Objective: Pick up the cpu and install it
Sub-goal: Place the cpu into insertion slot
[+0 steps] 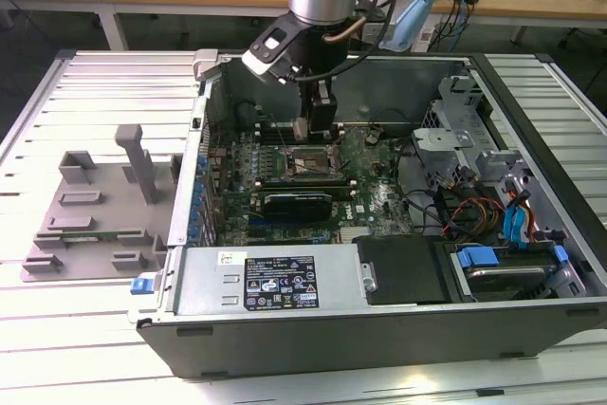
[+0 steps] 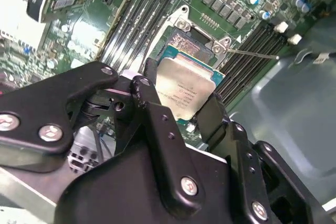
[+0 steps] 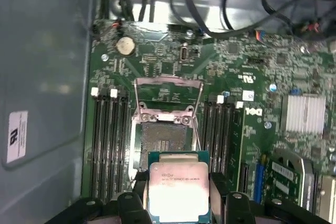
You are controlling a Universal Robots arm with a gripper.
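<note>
Grasping the cpu (image 3: 178,190) by two opposite edges, the end effector (image 3: 181,205) is holding it flat inside the case (image 1: 398,334), upper centre of the exterior view, above the open socket (image 3: 165,139), not yet seated.

The cpu (image 2: 185,85) — one corner hidden behind a finger (image 2: 152,114) (black); socket (image 3: 163,140) partly covered beneath.

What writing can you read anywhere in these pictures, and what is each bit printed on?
Little reads clearly enough to quote.
Black label on the power supply: print too small.
Small white tag beside it: too small.
cpu held in the gripper: faint lettering, blurred.
White sticker on the case wall: blurred.
Motherboard markings: "DELL"; the rest too small.
</note>
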